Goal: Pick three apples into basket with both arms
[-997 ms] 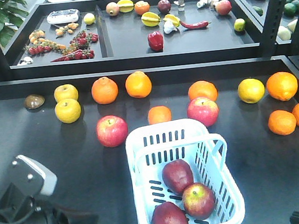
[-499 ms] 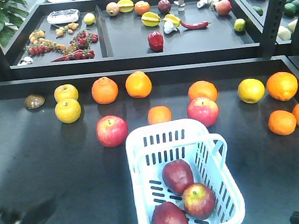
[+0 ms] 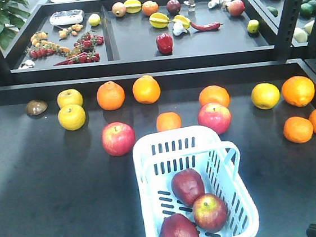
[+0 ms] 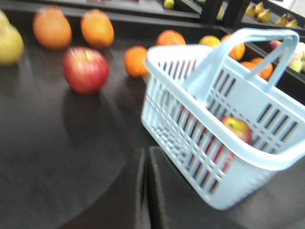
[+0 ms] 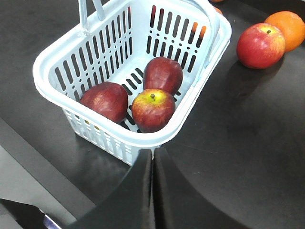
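Looking down your right wrist view, you see the right gripper (image 5: 153,162) with its fingers pressed together, nothing between them, poised just outside the near rim of the basket (image 5: 62,43). Your left gripper (image 4: 146,164) likewise shows fingers closed on nothing, its tips at 7 o'clock of the basket. Inside the basket lie the three apples: one maroon apple (image 5: 105,100) at 9 o'clock, a second maroon apple (image 5: 163,74) at 12 o'clock, and the yellow-blushed apple (image 5: 153,109) between them, all touching. A pinkish-red apple (image 5: 260,45) rests on the black table (image 5: 228,138) at 2 o'clock, beside an orange (image 5: 287,27).
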{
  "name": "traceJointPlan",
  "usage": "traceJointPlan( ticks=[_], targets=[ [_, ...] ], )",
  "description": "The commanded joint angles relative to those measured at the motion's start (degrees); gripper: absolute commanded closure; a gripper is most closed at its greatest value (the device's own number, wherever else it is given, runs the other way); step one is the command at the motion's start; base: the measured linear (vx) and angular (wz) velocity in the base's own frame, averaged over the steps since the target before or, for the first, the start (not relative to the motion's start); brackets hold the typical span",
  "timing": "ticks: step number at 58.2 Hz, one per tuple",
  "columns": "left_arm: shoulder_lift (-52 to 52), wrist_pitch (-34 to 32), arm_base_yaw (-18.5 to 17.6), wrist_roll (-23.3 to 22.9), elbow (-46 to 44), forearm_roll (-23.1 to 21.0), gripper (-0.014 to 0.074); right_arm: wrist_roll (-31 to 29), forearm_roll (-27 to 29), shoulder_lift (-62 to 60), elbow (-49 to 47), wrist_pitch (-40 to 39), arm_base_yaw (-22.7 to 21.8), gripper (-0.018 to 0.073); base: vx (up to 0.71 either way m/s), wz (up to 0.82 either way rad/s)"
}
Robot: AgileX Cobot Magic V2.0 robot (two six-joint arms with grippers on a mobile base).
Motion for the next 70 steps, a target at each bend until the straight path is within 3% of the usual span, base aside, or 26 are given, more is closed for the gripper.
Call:
traceJointPlan(
  ticks=[1, 25, 37, 59, 70],
  targets=[
    [-2.01, -4.28, 2.78, 0.08, -1.38, 2.55, 0.0602, -0.17, 0.13, 0.44, -1.46, -3.87, -0.05, 0.0567, 0.0, 0.0],
    [-17.7, 1.26, 17.56, 0.93, -1.38, 4.23, 0.0602, -0.17, 0.13, 0.44, -1.46, -3.87, -0.05, 0.0567, 0.0, 0.0],
    [-17.32, 3.43, 23.9, 0.66, -1.38, 4.28, 0.0602, -0.17, 0.18, 0.38, -1.46, -3.86, -0.05, 0.0567, 0.0, 0.0],
    [-17.32, 0.33, 25.18, 0.48, -1.38, 4.42, 0.0602, -0.17, 0.18, 0.38, -1.46, -3.86, -0.05, 0.0567, 0.0, 0.0],
    [-17.32, -0.72, 25.18, -0.13, -1.38, 7.87, 0.0602, -0.17, 0.18, 0.38, -1.46, -3.86, -0.05, 0.0567, 0.0, 0.0]
  ],
)
